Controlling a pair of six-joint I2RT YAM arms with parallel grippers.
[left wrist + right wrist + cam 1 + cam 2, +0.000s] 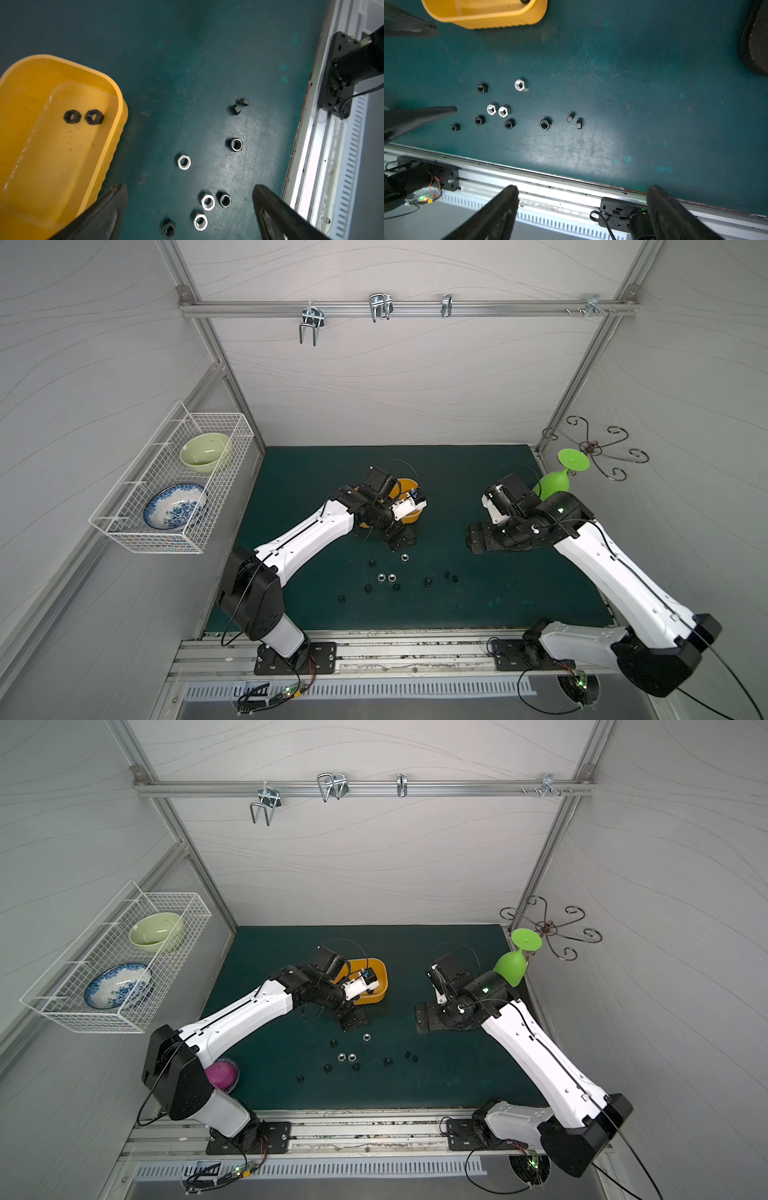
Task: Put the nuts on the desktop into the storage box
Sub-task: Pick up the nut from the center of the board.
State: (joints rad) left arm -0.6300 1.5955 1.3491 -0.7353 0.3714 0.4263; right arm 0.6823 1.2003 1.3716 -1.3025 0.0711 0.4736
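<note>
The yellow storage box (117, 97) stands on the dark teal bench (187, 52), behind the scatter of nuts (504, 111). In both top views the left arm's wrist partly covers it. Inside it lie 2 black nuts, side by side and almost touching, near one end of its floor. Out on the bench are 10 more: 7 black and 3 silver. 2 of the silver ones touch each other in the middle of the group, and the 3rd lies apart, nearer the box. 2 small black ones at the right end appear to stand on edge (the rest lie flat, holes up).

The left fingers (99, 214) are spread wide and hold nothing. They hang above the bench just in front of the box's near wall, at the back edge of the nut group. The right fingers (670, 214) are likewise fully apart and empty. They are held above bare bench well to the right of the nuts, pointing toward the middle of the bench.

On the left wall a white wire basket (124, 526) carries a pale green bowl (205, 452) and a blue-patterned bowl (174, 506).
</note>
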